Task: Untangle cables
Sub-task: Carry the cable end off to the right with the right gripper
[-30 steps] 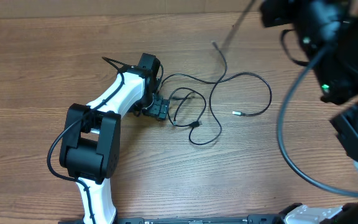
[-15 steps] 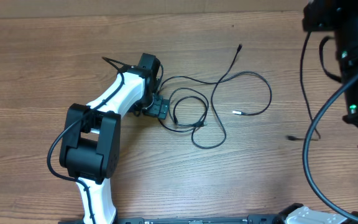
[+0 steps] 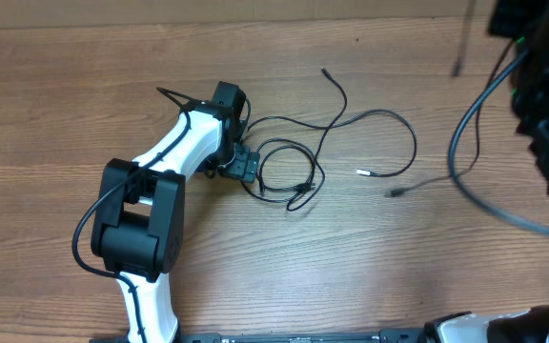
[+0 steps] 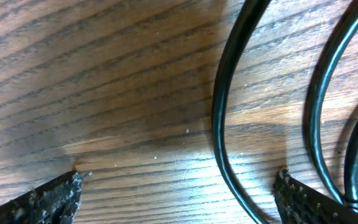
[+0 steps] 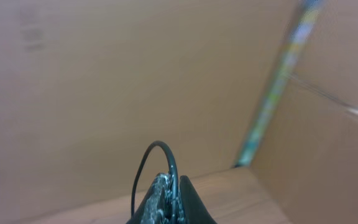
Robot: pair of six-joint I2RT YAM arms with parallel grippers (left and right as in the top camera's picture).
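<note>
Thin black cables (image 3: 389,114) lie in loose loops on the wooden table, with a small tangle (image 3: 300,189) just right of my left gripper (image 3: 246,164). In the left wrist view that gripper (image 4: 176,193) is wide open and low over the wood. One strand (image 4: 219,112) runs between its fingertips (image 4: 48,199). My right gripper (image 5: 174,190) is raised high above the table, shut on a thin cable (image 5: 160,144) that arcs out of its fingers. That cable's plug end (image 3: 395,193) hangs blurred over the table's right side.
The right arm (image 3: 541,67) looms close to the overhead camera at the upper right, and its thick black wire (image 3: 457,143) sweeps across that side. A cardboard wall (image 5: 104,74) stands behind the table. A pale plug tip (image 3: 361,172) lies mid-table.
The right arm has moved right and down with its cable. The table loops have drawn tighter toward the left gripper, and a free strand end has shifted left. The left arm has stayed put.
</note>
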